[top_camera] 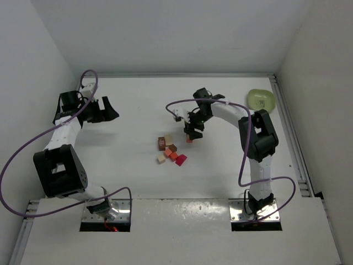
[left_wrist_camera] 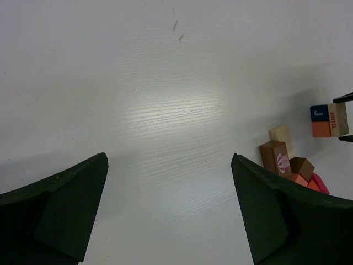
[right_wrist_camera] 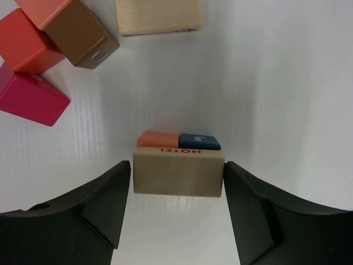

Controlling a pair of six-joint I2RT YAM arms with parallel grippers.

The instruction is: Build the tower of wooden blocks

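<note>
While the left claw point(left_wrist_camera: 168, 161) gapes wide and empty at upper left of the top view, the right claw point(right_wrist_camera: 177, 168) flanks the pale HOTEL block point(right_wrist_camera: 177, 179) topping the tower point(right_wrist_camera: 159, 139) mid-frame, fingers point(right_wrist_camera: 105, 204) right at its sides. Gripping or not, can't tell. Loose wood blocks point(top_camera: 170, 150) sit just lower left.
</note>
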